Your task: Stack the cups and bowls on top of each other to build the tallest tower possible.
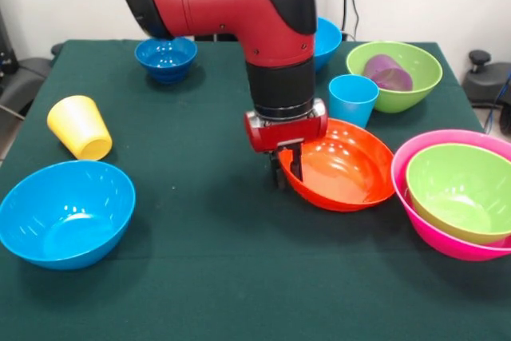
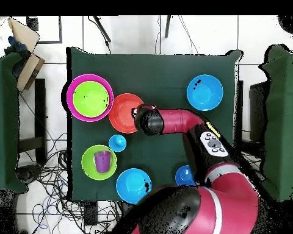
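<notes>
The pink bowl (image 1: 447, 237) is holding 1 lime-green bowl (image 1: 463, 193); another (image 1: 399, 77) is cradling the purple cup (image 1: 387, 72). The gripper (image 1: 287, 172) is seemingly pinching the orange bowl's (image 1: 347, 169) rim, the table (image 1: 215, 277) lying open in front.

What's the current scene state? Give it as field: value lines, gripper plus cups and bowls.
gripper: gripper down at the left rim of the orange bowl, one finger inside, one outside
orange bowl: tilted, on the table
pink bowl: pink bowl holds a lime-green bowl
purple cup: purple cup lies inside the second lime-green bowl
light blue cup: light blue cup upright, behind the orange bowl
yellow cup: yellow cup on its side
loose bowls: two sky-blue bowls, dark-blue bowl
</notes>
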